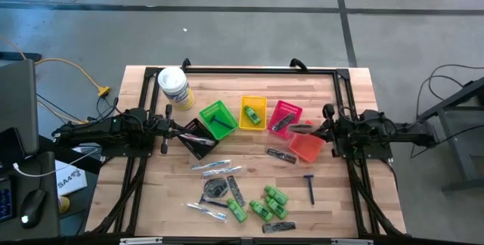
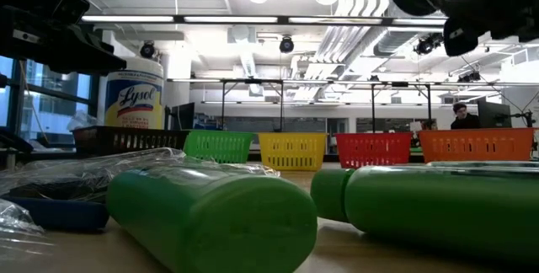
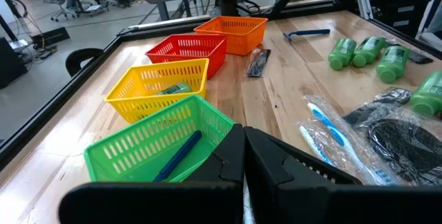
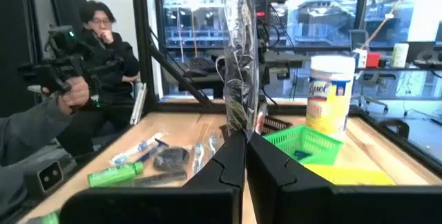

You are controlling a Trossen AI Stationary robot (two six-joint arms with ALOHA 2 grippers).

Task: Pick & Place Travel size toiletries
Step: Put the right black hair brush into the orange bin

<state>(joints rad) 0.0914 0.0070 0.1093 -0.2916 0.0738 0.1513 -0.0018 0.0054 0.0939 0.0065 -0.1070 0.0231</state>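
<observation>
Table is matt pale wood planks, baskets perforated plastic, green bottles smooth semi-glossy plastic, stick wrappers shiny, crinkly film.

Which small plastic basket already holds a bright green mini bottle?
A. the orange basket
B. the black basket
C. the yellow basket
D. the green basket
C: in the high view a bright green mini bottle lies inside the small yellow plastic basket; the left wrist view shows it through that basket's wall too, while the small green plastic basket holds a blue-handled item instead.
</observation>
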